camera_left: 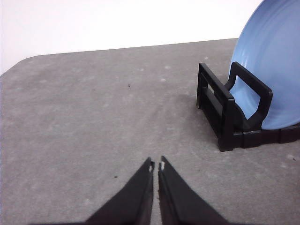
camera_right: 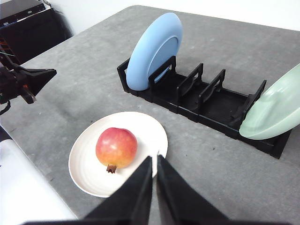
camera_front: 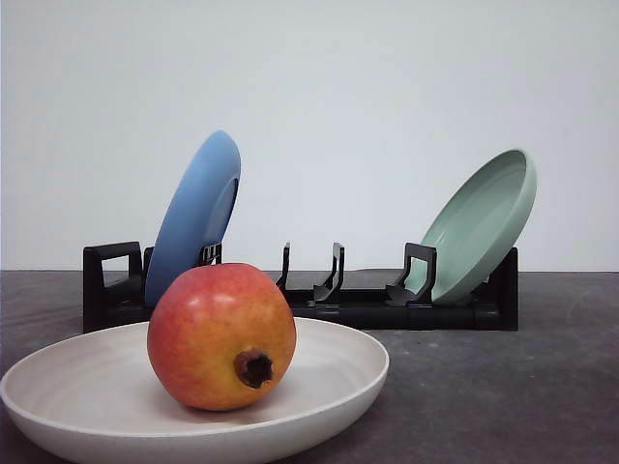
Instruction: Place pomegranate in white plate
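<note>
Front view: the pomegranate (camera_front: 221, 335) sits inside the white plate (camera_front: 334, 372), near the surface's front edge — the placing looks finished, calling only for retreat. Its dark nub points forward and slightly down, axis near level.

Left wrist view: the left pincer (camera_left: 156, 166) is closed, empty.

Right wrist view: the right pincer (camera_right: 154, 158) hangs closed above the plate rim — nub toward it.

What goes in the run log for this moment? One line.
pomegranate: resting in white plate | left gripper: shut, empty | right gripper: shut, empty
</note>
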Controlling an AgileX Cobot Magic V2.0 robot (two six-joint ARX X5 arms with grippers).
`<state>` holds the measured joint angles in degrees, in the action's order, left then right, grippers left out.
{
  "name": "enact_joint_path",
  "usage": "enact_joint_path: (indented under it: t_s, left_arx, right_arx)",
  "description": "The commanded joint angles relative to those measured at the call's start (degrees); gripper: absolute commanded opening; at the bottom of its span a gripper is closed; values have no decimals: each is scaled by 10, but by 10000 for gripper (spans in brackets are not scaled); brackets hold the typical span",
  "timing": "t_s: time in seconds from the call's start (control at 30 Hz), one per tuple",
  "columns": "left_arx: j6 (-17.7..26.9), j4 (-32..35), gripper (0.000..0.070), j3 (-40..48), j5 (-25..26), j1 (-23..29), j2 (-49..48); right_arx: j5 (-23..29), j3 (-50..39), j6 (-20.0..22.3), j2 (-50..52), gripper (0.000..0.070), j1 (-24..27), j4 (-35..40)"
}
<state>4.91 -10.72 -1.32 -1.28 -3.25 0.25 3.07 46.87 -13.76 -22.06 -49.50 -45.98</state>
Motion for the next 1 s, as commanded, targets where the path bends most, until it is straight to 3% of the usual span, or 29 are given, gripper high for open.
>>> enact_joint_path:
  t_s: [0.0, 0.53, 0.7, 0.83, 0.97]
  left_arx:
    - [0, 0, 0, 7, 1, -1, -1]
    - [0, 0, 0, 7, 1, -1, -1]
    - [0, 0, 0, 7, 1, -1, -1]
    - [0, 0, 0, 7, 1, -1, -1]
    - [0, 0, 0, 6, 1, -1, -1]
  right_arx:
    - [0, 6, -5, -3, 9, -6, 6]
    - [2, 6, -1, -2, 9, -1, 8]
    - [-15, -2, 110, 1, 9, 105, 11]
    - [-12, -35, 126, 9, 9, 223, 42]
    - [-11, -118, 133, 44, 9, 330, 132]
